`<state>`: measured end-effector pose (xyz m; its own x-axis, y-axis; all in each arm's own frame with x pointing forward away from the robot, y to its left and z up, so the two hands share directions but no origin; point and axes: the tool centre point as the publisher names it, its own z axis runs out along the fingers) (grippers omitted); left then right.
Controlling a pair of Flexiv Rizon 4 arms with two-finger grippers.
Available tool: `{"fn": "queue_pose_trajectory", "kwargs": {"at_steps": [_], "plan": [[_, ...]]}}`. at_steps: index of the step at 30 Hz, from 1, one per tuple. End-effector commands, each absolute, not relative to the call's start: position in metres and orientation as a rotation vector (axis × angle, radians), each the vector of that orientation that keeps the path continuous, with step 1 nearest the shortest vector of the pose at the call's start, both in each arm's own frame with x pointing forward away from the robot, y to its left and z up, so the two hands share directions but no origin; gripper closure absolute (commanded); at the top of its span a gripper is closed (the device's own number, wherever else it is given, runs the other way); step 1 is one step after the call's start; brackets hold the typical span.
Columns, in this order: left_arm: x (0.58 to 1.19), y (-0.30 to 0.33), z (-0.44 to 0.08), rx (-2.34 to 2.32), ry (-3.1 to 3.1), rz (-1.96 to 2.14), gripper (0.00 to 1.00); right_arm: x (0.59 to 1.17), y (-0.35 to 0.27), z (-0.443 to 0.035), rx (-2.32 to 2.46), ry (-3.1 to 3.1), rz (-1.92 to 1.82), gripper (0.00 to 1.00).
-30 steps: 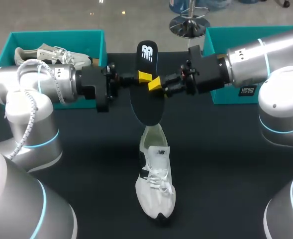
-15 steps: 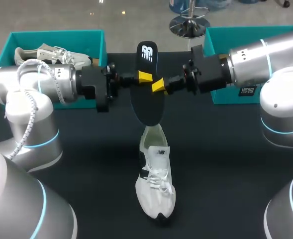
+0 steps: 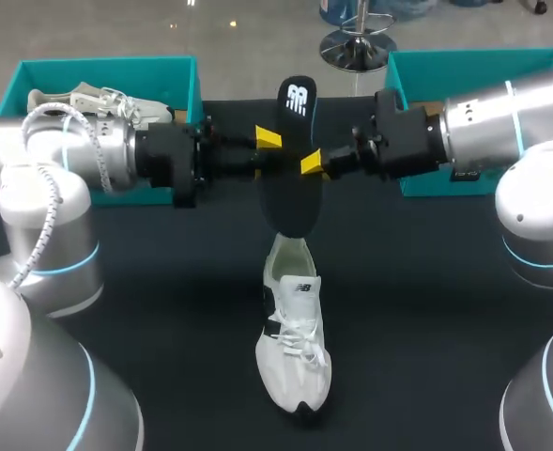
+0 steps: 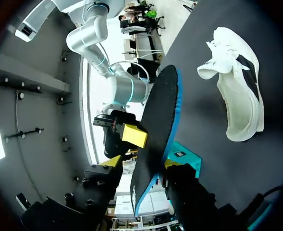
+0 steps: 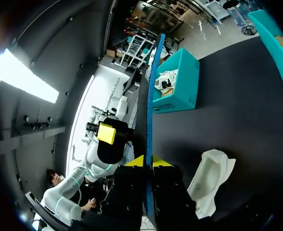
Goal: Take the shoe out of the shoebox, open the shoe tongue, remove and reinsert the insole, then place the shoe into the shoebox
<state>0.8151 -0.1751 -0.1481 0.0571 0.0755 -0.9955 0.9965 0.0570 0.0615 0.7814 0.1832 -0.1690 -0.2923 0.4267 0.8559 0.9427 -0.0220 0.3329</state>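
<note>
Your right end effector is clenched on the black insole with a blue edge, one yellow tip against each face. Your left end effector is released: its yellow tips stand spread on either side of the same insole, with a gap showing beside one tip. The insole is held roughly level in the air between both arms. Its near end is just above the heel opening of the white laced sneaker. That sneaker lies on the black surface, toe toward the robot. Behind your left arm, an open teal shoebox holds a second pale sneaker. Another teal box sits behind your right arm.
</note>
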Motion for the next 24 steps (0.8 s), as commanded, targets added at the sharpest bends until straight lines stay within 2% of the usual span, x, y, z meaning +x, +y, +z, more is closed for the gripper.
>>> {"fn": "queue_pose_trajectory", "kwargs": {"at_steps": [1, 3, 24], "plan": [[0.802, -0.148, -0.144, 1.215, 1.449, -1.175, 0.00, 0.776, 0.171, -0.170, -1.453, -1.743, -1.310, 1.00], [0.801, -0.140, -0.149, 1.189, 1.499, -1.271, 0.00, 0.780, 0.167, -0.171, -1.464, -1.758, -1.309, 1.00], [0.797, -0.133, -0.155, 1.232, 1.523, -1.199, 0.00, 0.785, 0.163, -0.171, -1.496, -1.817, -1.278, 1.00]]}}
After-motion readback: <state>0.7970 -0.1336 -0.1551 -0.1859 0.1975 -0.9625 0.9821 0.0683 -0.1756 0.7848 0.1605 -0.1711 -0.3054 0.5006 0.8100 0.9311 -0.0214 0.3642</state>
